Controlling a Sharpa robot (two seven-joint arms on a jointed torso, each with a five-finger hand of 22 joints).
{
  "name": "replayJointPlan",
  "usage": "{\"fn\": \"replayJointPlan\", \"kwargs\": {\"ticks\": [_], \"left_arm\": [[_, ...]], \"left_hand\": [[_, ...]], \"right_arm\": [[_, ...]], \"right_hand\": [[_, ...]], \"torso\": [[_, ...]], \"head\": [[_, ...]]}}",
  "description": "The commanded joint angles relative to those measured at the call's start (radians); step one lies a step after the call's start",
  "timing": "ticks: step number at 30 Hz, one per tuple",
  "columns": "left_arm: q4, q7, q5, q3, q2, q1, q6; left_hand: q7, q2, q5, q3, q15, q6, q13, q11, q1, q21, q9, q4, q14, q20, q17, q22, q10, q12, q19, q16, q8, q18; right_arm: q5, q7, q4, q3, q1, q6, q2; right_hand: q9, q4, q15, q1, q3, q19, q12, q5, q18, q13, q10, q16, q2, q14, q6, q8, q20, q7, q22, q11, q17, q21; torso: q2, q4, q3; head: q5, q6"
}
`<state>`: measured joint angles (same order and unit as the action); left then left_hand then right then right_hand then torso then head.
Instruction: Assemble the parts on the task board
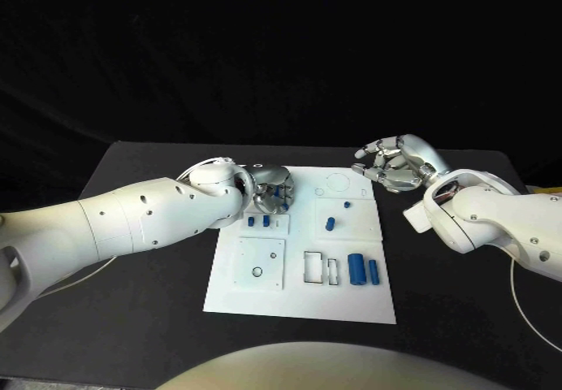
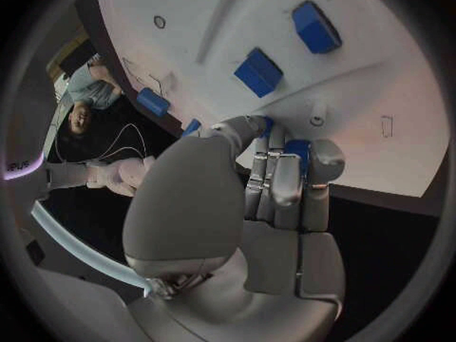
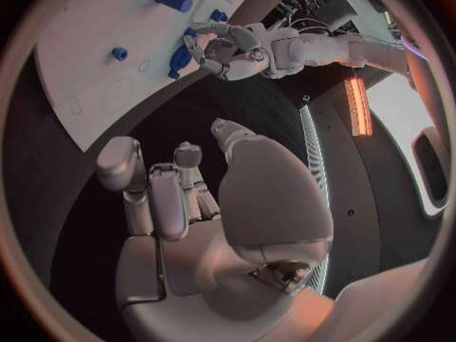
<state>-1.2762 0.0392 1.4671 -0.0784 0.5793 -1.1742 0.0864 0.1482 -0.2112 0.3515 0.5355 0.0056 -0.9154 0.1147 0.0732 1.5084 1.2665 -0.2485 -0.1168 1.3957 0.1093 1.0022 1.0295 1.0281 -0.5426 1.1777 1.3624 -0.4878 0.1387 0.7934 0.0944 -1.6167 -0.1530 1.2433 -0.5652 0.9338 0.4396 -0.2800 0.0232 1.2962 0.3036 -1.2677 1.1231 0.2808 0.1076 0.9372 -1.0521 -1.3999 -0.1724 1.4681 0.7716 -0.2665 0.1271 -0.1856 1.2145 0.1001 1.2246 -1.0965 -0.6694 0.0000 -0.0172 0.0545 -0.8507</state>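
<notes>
White flat task board (image 1: 352,302) | left hand (image 1: 270,193) pinching blue part (image 2: 297,150) | right hand (image 1: 396,164) half-curled, empty

Black table (image 1: 140,325). White board (image 1: 302,288), plain, with thin grey outlines of squares and circles drawn on it. Blue parts (image 1: 356,269) on the board, all the same solid blue. White arms (image 1: 117,223) with small dark dots. Left hand (image 1: 270,193) shiny silver; right hand (image 1: 396,165) silver too. Blue part (image 2: 297,150) between silver fingers (image 2: 285,178) of the left hand.
</notes>
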Motion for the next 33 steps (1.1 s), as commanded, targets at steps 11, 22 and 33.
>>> {"fn": "replayJointPlan", "kwargs": {"ticks": [11,22,33], "left_arm": [[-0.093,-0.008,-0.110,0.040,0.099,0.000,0.058],[-0.120,0.012,-0.148,0.047,0.173,0.001,0.001],[-0.107,0.016,-0.168,0.048,0.186,0.001,-0.016]], "left_hand": [[0.000,-0.007,-0.002,0.001,-0.001,-0.014,-0.002,0.004,-0.017,0.003,0.002,0.011,0.010,0.001,-0.005,-0.001,0.017,0.018,-0.002,0.004,0.014,-0.013],[0.000,-0.013,-0.001,0.000,0.000,-0.015,-0.003,0.004,-0.027,0.003,0.003,0.013,0.008,0.002,-0.012,-0.002,0.019,0.028,-0.006,0.003,0.022,-0.013],[0.000,-0.013,-0.002,-0.001,0.000,-0.016,-0.003,0.004,-0.029,0.004,0.003,0.013,0.009,0.002,-0.012,-0.001,0.020,0.029,-0.005,0.003,0.022,-0.013]], "right_arm": [[0.006,0.003,-0.001,0.000,-0.001,0.011,0.003],[0.006,0.003,0.002,0.000,-0.001,0.012,0.004],[0.006,0.003,0.003,0.000,-0.001,0.012,0.004]], "right_hand": [[0.002,-0.007,0.001,0.001,0.000,0.004,-0.001,0.003,0.007,0.001,0.006,0.002,0.013,-0.007,-0.007,-0.005,0.002,0.001,0.001,0.000,0.001,0.004],[0.002,-0.007,0.001,0.001,0.000,0.004,-0.001,0.003,0.007,0.001,0.006,0.002,0.013,-0.007,-0.007,-0.005,0.002,0.001,0.001,0.000,0.001,0.004],[0.002,-0.007,0.001,0.001,0.000,0.004,-0.001,0.003,0.007,0.001,0.006,0.002,0.013,-0.007,-0.007,-0.005,0.002,0.001,0.001,0.000,0.001,0.004]], "torso": [[0.001,0.0021,-0.0001],[0.000,0.0026,0.0006],[-0.001,-0.0008,0.0004]], "head": [[-0.001,0.009],[0.006,0.010],[0.008,0.008]]}}
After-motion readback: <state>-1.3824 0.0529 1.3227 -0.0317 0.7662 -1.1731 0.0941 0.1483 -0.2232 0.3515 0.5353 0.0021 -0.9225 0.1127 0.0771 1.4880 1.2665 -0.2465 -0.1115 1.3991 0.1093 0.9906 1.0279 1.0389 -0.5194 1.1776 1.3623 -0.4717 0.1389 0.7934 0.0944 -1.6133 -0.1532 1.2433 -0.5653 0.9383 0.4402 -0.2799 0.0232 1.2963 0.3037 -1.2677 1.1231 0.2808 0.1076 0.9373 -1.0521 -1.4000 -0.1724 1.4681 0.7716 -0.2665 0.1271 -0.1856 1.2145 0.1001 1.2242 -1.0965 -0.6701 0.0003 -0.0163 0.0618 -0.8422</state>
